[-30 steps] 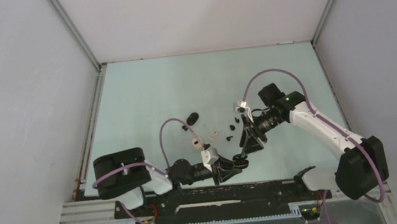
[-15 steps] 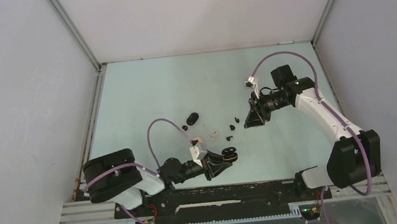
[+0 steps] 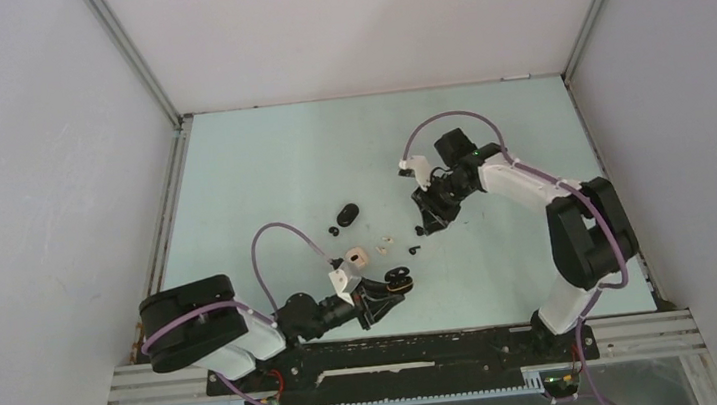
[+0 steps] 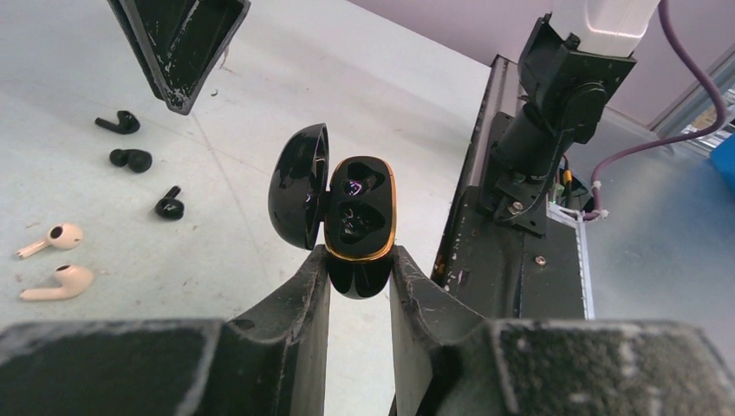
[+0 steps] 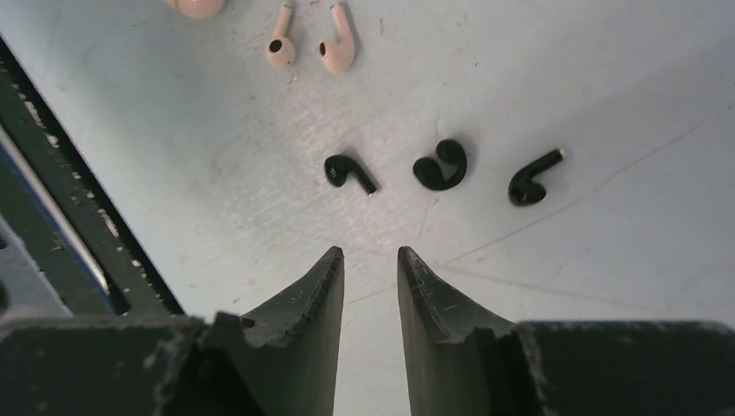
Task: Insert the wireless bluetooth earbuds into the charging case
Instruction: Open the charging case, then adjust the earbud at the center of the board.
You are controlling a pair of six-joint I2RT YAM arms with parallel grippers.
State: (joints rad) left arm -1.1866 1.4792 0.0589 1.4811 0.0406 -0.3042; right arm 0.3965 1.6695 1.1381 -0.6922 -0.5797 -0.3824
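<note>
Case [image 4: 360,208] in left claw [image 4: 360,256], lid open

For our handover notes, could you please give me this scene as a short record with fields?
left gripper: shut on the charging case
charging case: black, gold rim, lid open, both wells look empty
right gripper: open, nothing between its fingers, over the table
black earbuds: three, loose in a row just ahead of the right gripper
cream earbuds: two, side by side, loose on the table
progress: no earbud in the charging case yet
</note>
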